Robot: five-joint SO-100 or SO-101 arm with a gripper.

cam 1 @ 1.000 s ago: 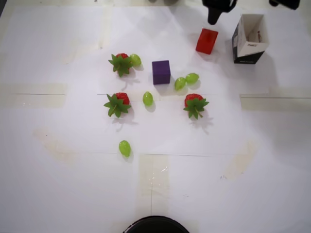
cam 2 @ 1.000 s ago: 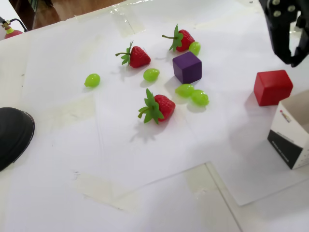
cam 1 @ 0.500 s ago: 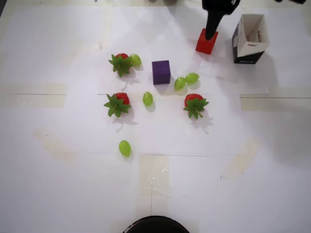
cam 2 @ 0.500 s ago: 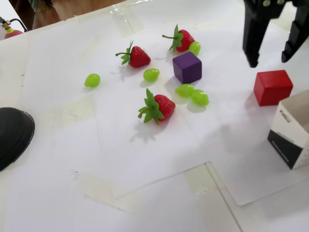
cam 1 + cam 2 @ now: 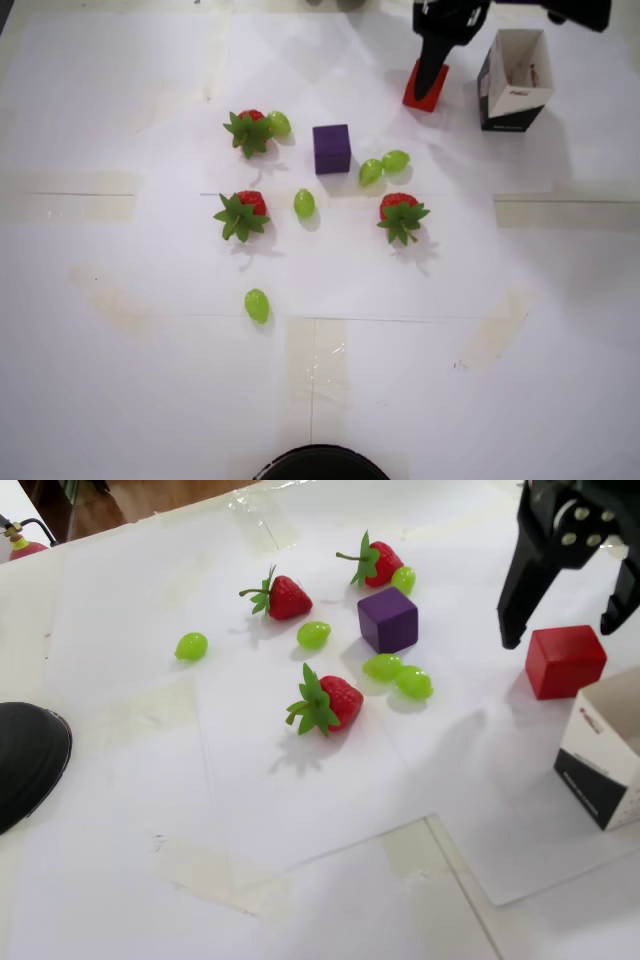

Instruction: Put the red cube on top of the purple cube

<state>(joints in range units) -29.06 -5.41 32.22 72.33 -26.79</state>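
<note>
The gripper (image 5: 560,635) is hanging with its two black fingers spread wide apart, holding nothing, one tip standing off each side of the red cube (image 5: 566,660) in the fixed view. In the overhead view the gripper (image 5: 432,88) is covering part of the red cube (image 5: 426,88), so only a strip of red is showing there. By my reading the reach-and-grasp step is in hand: the fingers are straddling the block but not yet touching it. The next move is calling for a little more descent, then a closing of the jaws squarely on two opposite faces.

The red cube is sitting flat on the white paper, bright, sharp-edged, undisturbed. At about 4 o'clock from it in the fixed view an open black-and-white carton (image 5: 602,765) is standing near, leaving little room for the outer finger. The purple cube (image 5: 388,619) is resting well apart at about 10 o'clock from the red one, dark and plain-faced, with two green grapes (image 5: 399,674) just beside it and a strawberry (image 5: 376,562) behind.
</note>
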